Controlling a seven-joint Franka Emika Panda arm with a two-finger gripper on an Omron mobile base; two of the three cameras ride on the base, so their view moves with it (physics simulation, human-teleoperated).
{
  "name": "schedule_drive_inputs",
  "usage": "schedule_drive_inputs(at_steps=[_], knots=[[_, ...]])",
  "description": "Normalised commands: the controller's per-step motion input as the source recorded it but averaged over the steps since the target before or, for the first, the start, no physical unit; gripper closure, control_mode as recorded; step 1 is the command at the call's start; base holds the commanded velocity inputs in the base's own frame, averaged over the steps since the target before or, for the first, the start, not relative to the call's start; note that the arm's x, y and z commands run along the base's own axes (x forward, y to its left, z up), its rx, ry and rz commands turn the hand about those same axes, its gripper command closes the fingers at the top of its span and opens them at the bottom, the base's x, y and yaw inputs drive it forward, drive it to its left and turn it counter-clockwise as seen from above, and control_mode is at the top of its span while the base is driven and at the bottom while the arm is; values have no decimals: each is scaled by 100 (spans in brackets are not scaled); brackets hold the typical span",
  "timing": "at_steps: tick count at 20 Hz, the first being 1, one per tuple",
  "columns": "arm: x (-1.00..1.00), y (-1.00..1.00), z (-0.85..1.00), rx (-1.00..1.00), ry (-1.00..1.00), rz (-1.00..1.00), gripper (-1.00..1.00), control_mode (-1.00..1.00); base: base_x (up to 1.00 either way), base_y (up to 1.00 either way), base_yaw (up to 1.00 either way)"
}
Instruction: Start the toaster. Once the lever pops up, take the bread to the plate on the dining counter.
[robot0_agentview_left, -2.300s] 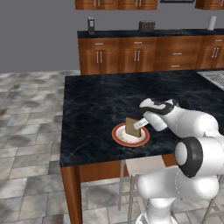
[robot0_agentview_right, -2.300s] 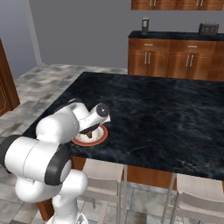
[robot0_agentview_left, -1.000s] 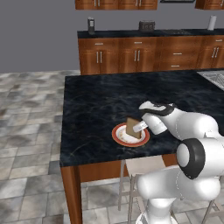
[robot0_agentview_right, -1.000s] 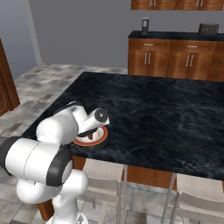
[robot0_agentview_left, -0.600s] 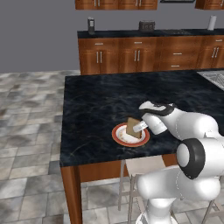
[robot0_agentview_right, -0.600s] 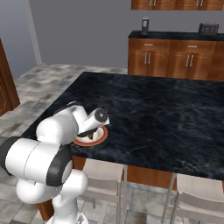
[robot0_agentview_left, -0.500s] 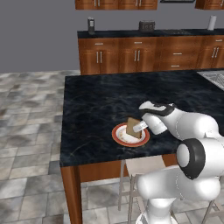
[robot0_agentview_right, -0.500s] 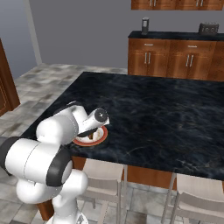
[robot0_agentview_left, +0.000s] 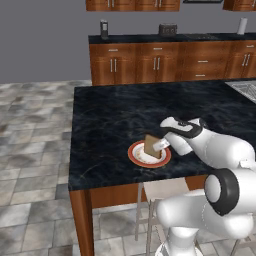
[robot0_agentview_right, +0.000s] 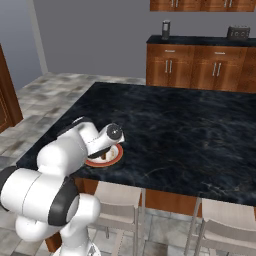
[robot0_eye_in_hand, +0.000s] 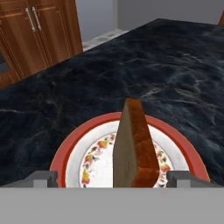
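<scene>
Near the tabletop's (robot0_agentview_left: 110, 115) front edge, the tool (robot0_eye_in_hand: 113, 179) had just opened wide, leaving the bread (robot0_eye_in_hand: 133, 144) standing on the plate (robot0_eye_in_hand: 183, 148).

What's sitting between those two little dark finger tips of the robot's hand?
The bread, standing on edge on the plate. The hand view shows the open gripper with a clear gap between each tip and the slice.
</scene>
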Motion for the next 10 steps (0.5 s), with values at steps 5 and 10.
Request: schedule_drive_inputs(at_steps=[5, 10], knots=[[0, 0, 21, 0, 0, 0, -100, -100, 0, 0, 0], [0, 0, 11, 0, 0, 0, -100, -100, 0, 0, 0]])
